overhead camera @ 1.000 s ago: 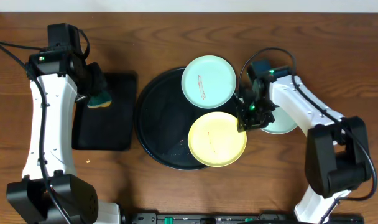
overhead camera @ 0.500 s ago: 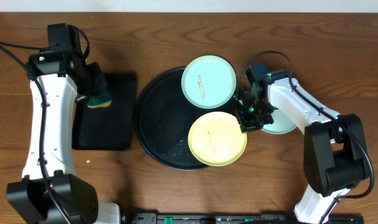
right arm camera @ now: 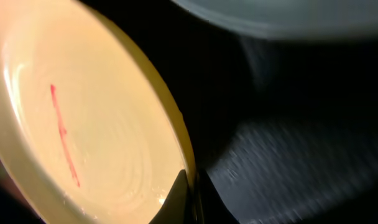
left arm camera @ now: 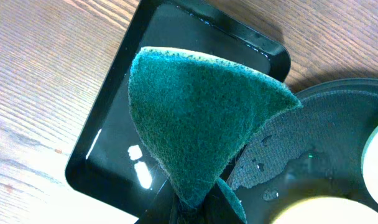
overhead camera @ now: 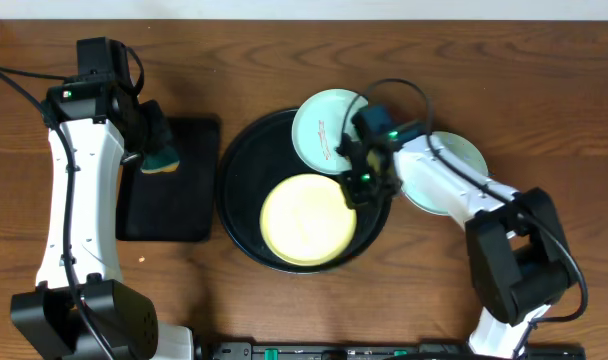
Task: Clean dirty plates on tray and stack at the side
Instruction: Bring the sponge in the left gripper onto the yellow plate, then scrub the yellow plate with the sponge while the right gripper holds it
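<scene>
With the right gripper [overhead camera: 361,183] pinched thinly on the rim of the yellow plate [overhead camera: 304,218] in the tray [overhead camera: 239,190] mid-table, and the left gripper [overhead camera: 156,145] clamping the sponge [left arm camera: 195,118] near the left edge, I'd worry that shallow grip slips.

Bench [overhead camera: 284,40]: brown wood, grain running 9 to 3 o'clock. Small rectangular black tray [overhead camera: 174,205] lies at 9 o'clock of bench centre, long side running 12 to 6. Left wrist view shows wet glints on its floor [left arm camera: 114,155]. Sponge [overhead camera: 164,160], dark green scourer face with a yellow foam edge, sits over the tray's 12 o'clock end; folded to a wedge [left arm camera: 195,124]. Contact with the tray unclear. Pale speck [overhead camera: 139,258] on the wood at the tray's 7 o'clock.
</scene>
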